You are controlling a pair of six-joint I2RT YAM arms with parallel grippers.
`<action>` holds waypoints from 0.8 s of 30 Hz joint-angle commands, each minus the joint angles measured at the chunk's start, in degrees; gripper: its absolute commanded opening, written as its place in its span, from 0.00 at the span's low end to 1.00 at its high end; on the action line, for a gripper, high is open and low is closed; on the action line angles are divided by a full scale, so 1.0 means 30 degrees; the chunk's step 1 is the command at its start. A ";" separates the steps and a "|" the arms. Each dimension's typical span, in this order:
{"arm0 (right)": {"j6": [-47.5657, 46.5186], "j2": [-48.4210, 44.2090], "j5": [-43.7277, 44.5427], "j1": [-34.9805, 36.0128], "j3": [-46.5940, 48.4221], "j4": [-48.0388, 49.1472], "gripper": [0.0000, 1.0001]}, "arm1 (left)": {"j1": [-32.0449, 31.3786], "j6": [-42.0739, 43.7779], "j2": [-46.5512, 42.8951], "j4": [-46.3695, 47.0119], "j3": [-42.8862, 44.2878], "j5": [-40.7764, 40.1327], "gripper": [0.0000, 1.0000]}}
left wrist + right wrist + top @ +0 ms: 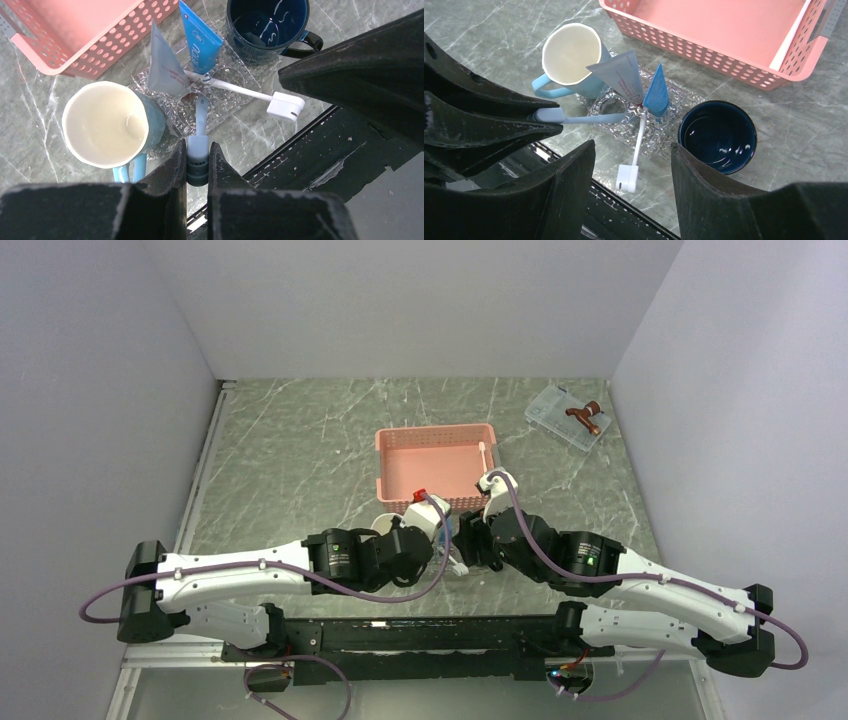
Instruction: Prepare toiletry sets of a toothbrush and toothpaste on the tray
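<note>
My left gripper (198, 160) is shut on the thick end of a pale blue toothbrush (201, 110); its other end reaches over the clear textured tray (225, 105). On the tray lie a grey-blue toothpaste tube (165, 67), a blue toothpaste tube (202, 45) and a white toothbrush (240, 90) whose blocky end overhangs the near rim. My right gripper (631, 175) is open and empty above that white toothbrush (639, 140). The right wrist view also shows the held toothbrush (579, 118) and the tray (659, 137). Both grippers (440, 535) (470, 540) meet near the table's front.
A light blue mug (107, 125) touches the tray's left end and a dark blue mug (265, 25) stands at its right. The pink slatted basket (435, 465) sits behind, with one white toothbrush (791, 37) along its side. A small clear box (568, 415) is at the back right.
</note>
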 commanded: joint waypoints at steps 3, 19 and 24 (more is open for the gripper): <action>0.0278 -0.0352 0.0271 -0.0058 -0.0087 0.0413 0.59 | -0.0114 -0.0111 0.0585 0.0860 -0.0048 -0.0364 0.00; 0.0370 -0.0458 0.0286 -0.0104 -0.0315 0.0384 0.60 | -0.0124 -0.0077 0.1530 0.0726 0.0274 -0.0545 0.04; 0.0352 -0.0540 0.0285 -0.0082 -0.0315 0.0340 0.60 | -0.0111 -0.0030 0.1490 0.0589 0.0369 -0.0606 0.18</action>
